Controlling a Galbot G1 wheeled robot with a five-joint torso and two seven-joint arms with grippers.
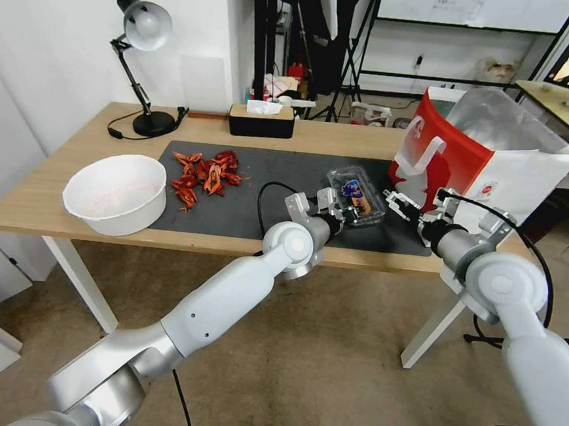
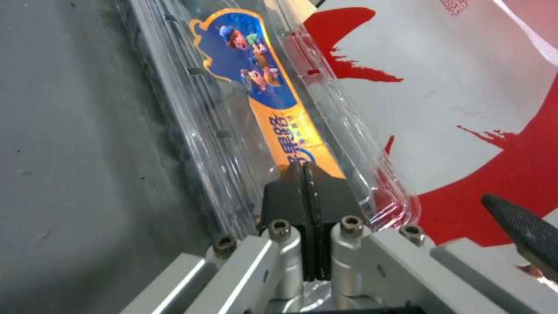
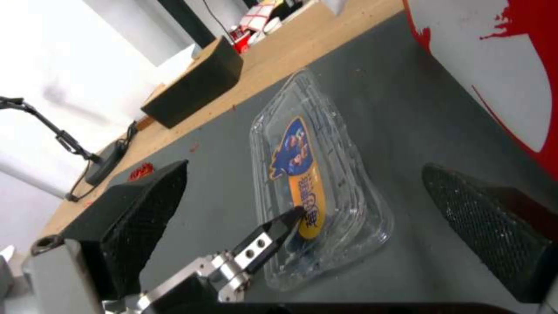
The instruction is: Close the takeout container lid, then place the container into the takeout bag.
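Observation:
The container [image 1: 358,196] lies flat on the dark mat, just left of the takeout bag [image 1: 493,150]. Its lid [image 2: 261,91] is down, with the blue-orange label facing up. My left gripper [image 1: 347,211] is shut, and its joined fingertips [image 2: 303,170] rest on top of the lid at the near end of the label; the right wrist view shows the same contact on the container [image 3: 325,174]. My right gripper [image 1: 398,203] hangs open just right of the container, in front of the bag's red-and-white side [image 3: 494,65]. Nothing is between its pads [image 3: 145,205].
A large white bowl [image 1: 117,192] stands at the table's front left. Red crayfish shells [image 1: 206,171] lie on the mat [image 1: 246,203]. A tissue box [image 1: 261,120] and a desk lamp [image 1: 142,64] stand at the back. The bag is open at the top.

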